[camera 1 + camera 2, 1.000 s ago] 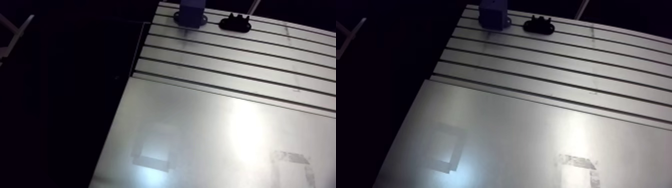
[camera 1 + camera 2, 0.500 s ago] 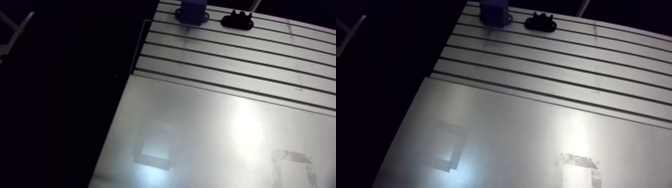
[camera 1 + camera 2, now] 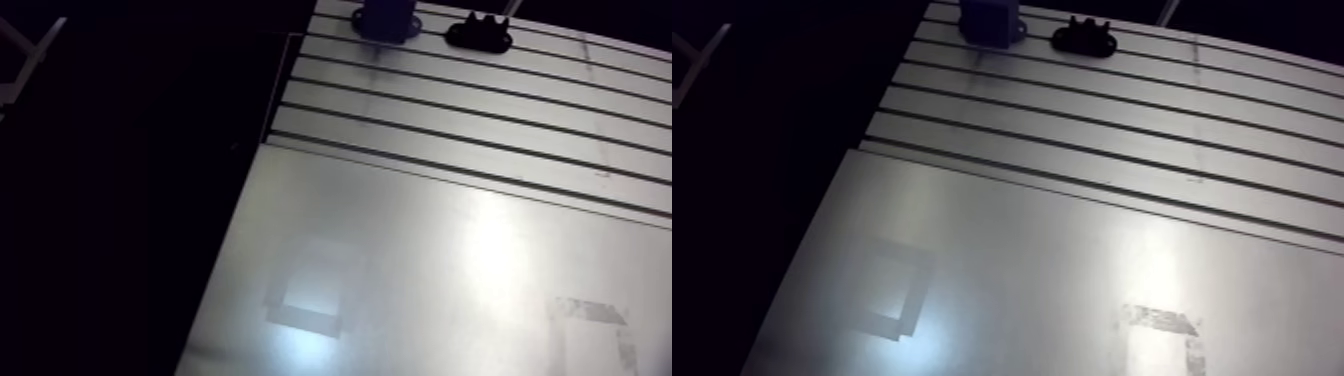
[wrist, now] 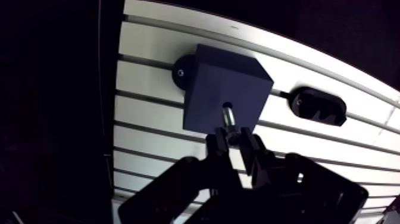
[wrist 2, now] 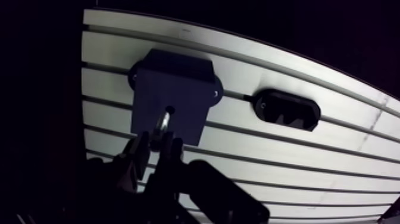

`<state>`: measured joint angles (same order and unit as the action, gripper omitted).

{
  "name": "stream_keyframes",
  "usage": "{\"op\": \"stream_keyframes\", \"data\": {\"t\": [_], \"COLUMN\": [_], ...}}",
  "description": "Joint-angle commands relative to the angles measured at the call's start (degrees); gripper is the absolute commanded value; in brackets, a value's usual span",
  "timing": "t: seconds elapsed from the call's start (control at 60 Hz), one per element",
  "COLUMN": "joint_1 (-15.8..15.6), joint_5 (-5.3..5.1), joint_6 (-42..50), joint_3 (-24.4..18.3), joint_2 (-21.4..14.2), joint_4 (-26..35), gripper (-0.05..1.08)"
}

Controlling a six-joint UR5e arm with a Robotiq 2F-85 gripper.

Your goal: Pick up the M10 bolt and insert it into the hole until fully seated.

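Between my two jaws, seen in the wrist view, sits the M10 bolt (image 4: 230, 124). My gripper (image 4: 236, 143) is closed down to a narrow gap and pinches the bolt near its head end, with the bright shank sticking out ahead of me. The tip is at the mouth of the hole (image 4: 227, 108) in the top face of the dark blue block (image 4: 217, 80). I cannot tell how far in it has gone, but most of the shank shows, so I judge it far from seated.

The block stands on the slotted table (image 4: 149, 116), and a low black fixture (image 4: 318, 106) lies beside it, apart from it. In the arm view both sit at the far edge, beyond a smooth metal sheet (image 3: 420, 250).

I judge the bolt to be steel: stiff, dense for its size and nothing I could crush. It is slick on the shank, so it may twist or slide in my grip if the tip catches the rim. Holding it by the head end, shank free, seems right.

I can read no brand or label anywhere; a pale smudge (image 3: 1160, 320) on the sheet is too blurred to make out
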<state>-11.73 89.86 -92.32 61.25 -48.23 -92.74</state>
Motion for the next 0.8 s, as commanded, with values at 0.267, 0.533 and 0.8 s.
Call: {"op": "stream_keyframes", "data": {"t": [0.267,0.533,0.8], "joint_1": [-0.05,-0.05,-0.05], "joint_5": [0.01,0.19,0.26], "joint_6": [-0.01,-0.01,-0.08], "joint_3": [-0.22,0.05,0.30], "joint_2": [0.30,0.38,0.39], "joint_4": [0.07,0.07,0.07], "gripper": [1.08,1.08,1.08]}}
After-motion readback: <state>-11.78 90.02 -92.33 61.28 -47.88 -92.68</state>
